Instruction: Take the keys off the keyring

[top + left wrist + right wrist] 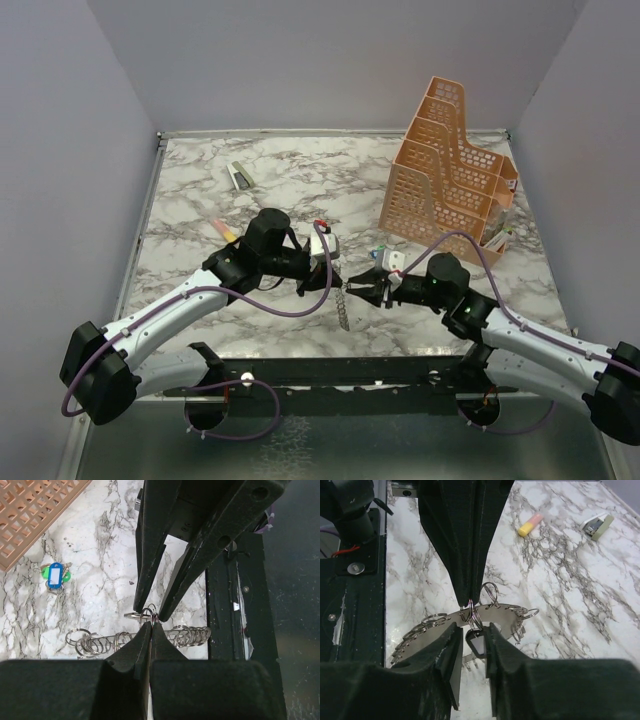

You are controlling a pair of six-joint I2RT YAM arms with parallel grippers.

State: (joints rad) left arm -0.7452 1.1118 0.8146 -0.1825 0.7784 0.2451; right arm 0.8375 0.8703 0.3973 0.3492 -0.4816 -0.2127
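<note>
**Pinched Aloft Between Two Arms**

Gripping the keyring (502,614) at its upper rim with the left jaws, shut tight on the thin metal among small split rings. Holding it up off the marble bench (300,180), near the front edge, midway between the two arms. Carrying the split rings (412,641) fanned along that rim like gear teeth, silvery and close-packed. Meeting it from the opposite side with the right jaws, parted narrowly, one split ring in the gap. Cannot tell whether pressed or merely straddled. Elsewhere on the bench: a blue-green tag (56,575) lying well apart, a yellow-pink marker (530,525), a small stapler-like item (596,525), and an orange mesh file rack (450,170) at the far right.
</note>
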